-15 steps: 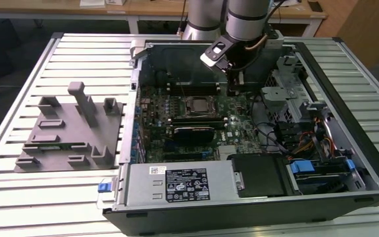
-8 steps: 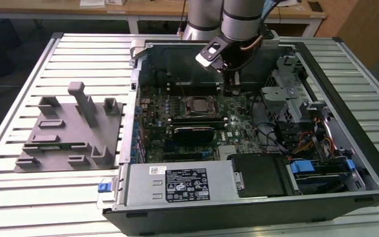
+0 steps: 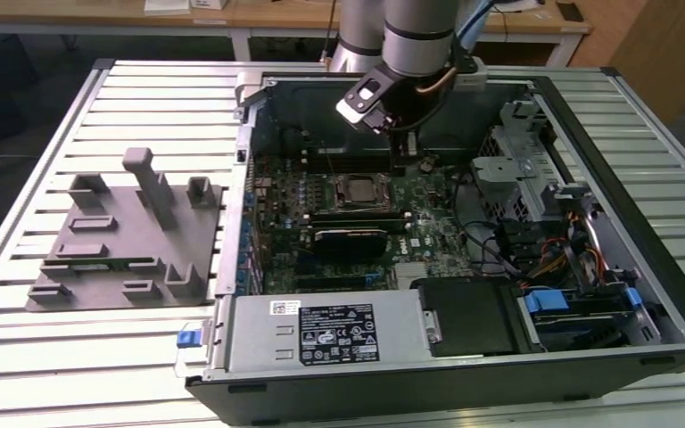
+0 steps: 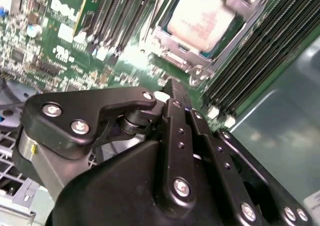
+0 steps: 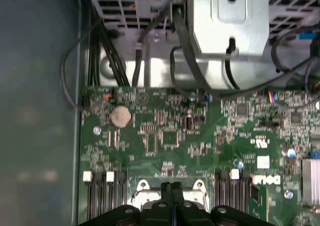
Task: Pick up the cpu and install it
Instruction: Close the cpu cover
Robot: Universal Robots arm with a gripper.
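Closed gripper [image 4: 173,89] empty; cpu [image 4: 200,16] in socket [image 4: 172,49] — just beyond jaws.

The arm [image 3: 420,27] runs out past the top edge in the exterior view, and the slatted counter [image 3: 33,357] is cut off at the bottom and at both sides. The cpu [image 3: 363,189] is small there, but its edges can be made out. In the second wrist view the cpu [image 4: 200,14] is cut by the top edge, a metal frame [image 4: 172,49] covers its rim, and the tool [image 4: 177,99] blocks much of the green board [image 4: 60,46]. In the first wrist view the tool [image 5: 172,187] hides most of the socket [image 5: 141,186], and the bottom edge cuts the tool's own body. Black cables [image 5: 105,51] pass behind a metal cage [image 5: 230,21], their ends hidden
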